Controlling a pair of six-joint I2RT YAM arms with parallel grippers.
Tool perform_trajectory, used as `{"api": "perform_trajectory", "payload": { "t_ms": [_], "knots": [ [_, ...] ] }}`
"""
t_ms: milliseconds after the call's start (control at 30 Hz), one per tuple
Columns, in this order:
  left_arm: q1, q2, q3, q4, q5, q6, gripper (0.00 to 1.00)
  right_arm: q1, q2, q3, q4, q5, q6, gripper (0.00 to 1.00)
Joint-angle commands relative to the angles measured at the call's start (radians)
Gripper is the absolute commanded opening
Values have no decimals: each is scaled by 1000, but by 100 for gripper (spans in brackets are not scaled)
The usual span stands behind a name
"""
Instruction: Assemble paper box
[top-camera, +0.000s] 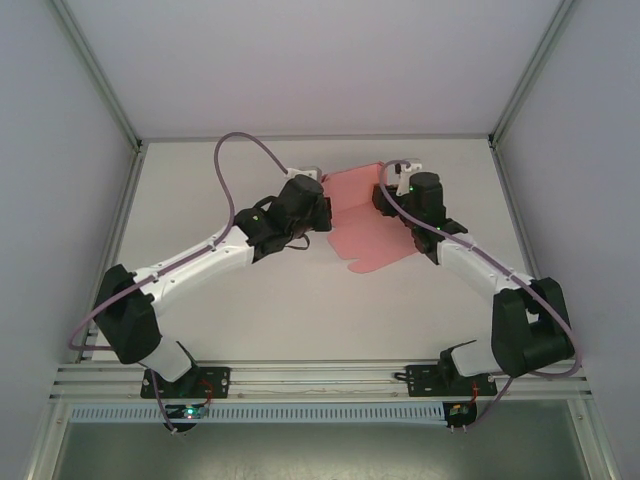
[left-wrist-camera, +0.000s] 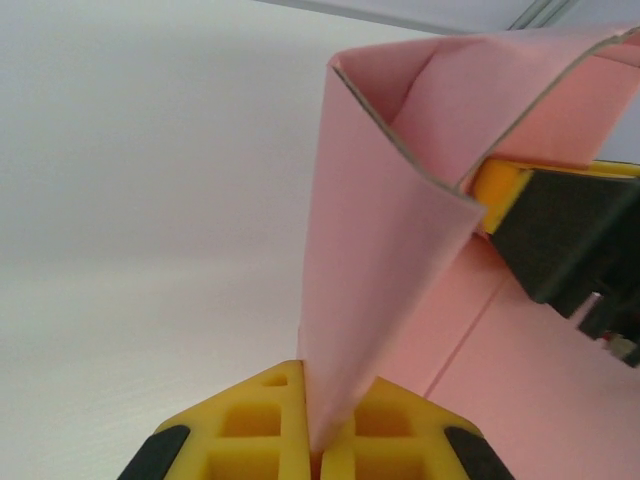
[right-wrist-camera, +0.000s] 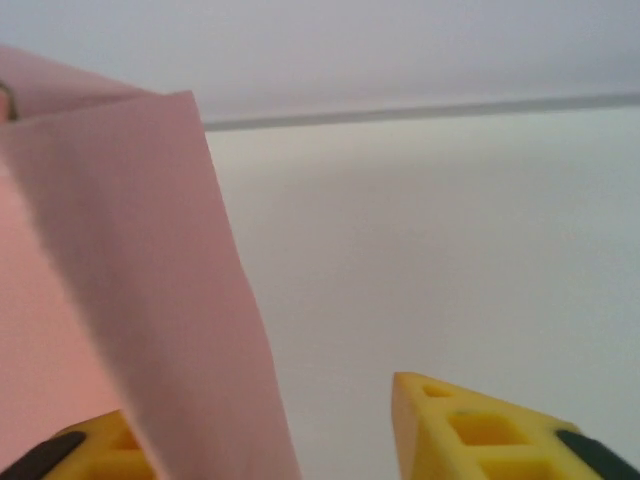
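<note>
Above the pale table (top-camera: 300, 320), the left gripper (left-wrist-camera: 318, 420) clamps the paper box (top-camera: 365, 225) by a flap, likely raised for folding. The right gripper (right-wrist-camera: 260, 420) is released, jaws apart beside another panel.

Around me the table (top-camera: 300, 320) is a plain white top, shut in by a pale grey back wall (top-camera: 310, 60), left wall (top-camera: 40, 180) and right wall (top-camera: 600, 150). Silver metal posts (top-camera: 97, 75) rise at its far corners; rails (top-camera: 320, 378) cross its near edge. The light is soft, even.

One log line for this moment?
left gripper: shut on paper box | right gripper: open beside raised flap | paper box: partly folded
</note>
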Motion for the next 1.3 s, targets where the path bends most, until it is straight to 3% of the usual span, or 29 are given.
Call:
{"api": "perform_trajectory", "payload": {
  "t_ms": [0,200,367,500,633,700,800,900,933,1033,1133,1267],
  "knots": [
    [-5,-53,-8,-26,-30,23,0,-21,-49,21,99,-247,2,51],
    [-4,-76,-34,-15,-44,34,0,-60,-92,19,64,-392,4,60],
    [-2,-88,-46,-17,-48,49,0,-73,-154,22,-8,-338,-36,68],
    [9,-81,-46,-49,-30,73,0,-101,-231,10,-47,-274,-29,98],
    [44,-43,2,-173,126,146,0,-121,-292,5,-144,-233,-109,98],
    [62,-33,12,-213,234,232,0,-124,-290,42,-272,-316,-235,98],
    [75,-24,16,-254,427,426,0,-120,-257,102,-447,-520,-410,98],
    [76,2,28,-365,576,721,0,-128,-236,111,-398,-517,-363,98],
    [76,18,41,-406,558,800,0,-133,-228,122,-396,-513,-338,98],
    [78,111,153,-547,320,881,0,-154,-200,167,-437,-501,-248,98],
    [77,230,290,-735,263,985,0,-163,-179,190,-508,-479,-193,98],
    [66,344,405,-824,226,1030,0,-169,-176,169,-551,-425,-173,98]
  ]
}}
